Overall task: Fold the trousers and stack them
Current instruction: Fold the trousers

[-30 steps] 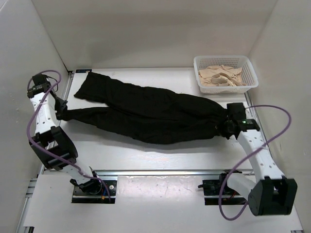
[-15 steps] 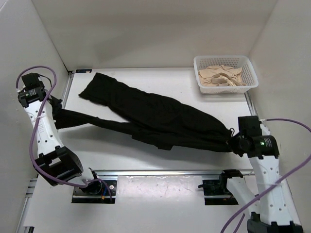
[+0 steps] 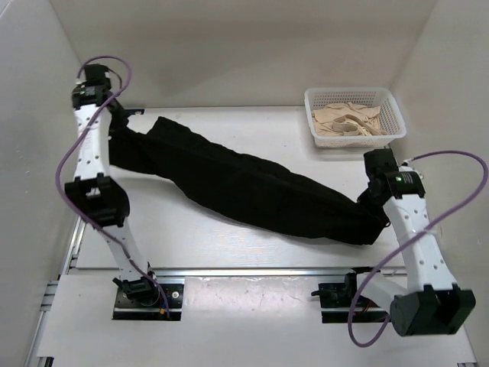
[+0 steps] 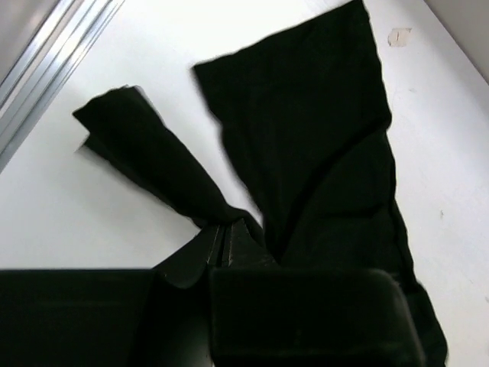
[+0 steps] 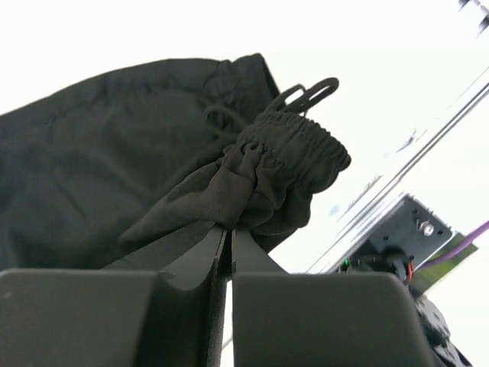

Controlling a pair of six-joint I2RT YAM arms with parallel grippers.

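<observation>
The black trousers (image 3: pixel 260 187) stretch diagonally across the white table from far left to near right, both legs laid together. My left gripper (image 3: pixel 116 131) is shut on a leg end at the far left; the left wrist view shows the hem (image 4: pixel 153 157) pinched at my fingertips (image 4: pixel 227 227) and the other leg (image 4: pixel 321 145) lying beside it. My right gripper (image 3: pixel 369 200) is shut on the elastic waistband (image 5: pixel 294 149), bunched at my fingertips (image 5: pixel 229 229), held well above the table at the right.
A white basket (image 3: pixel 354 116) of beige cloth stands at the back right. White walls enclose the table on three sides. A metal rail (image 3: pixel 252 271) runs along the front edge, and another rail (image 4: pixel 53 69) runs along the left side.
My left gripper has swung the leg end from the left edge up to the far left corner, over the other leg. My right gripper moved the waistband back and slightly up.
</observation>
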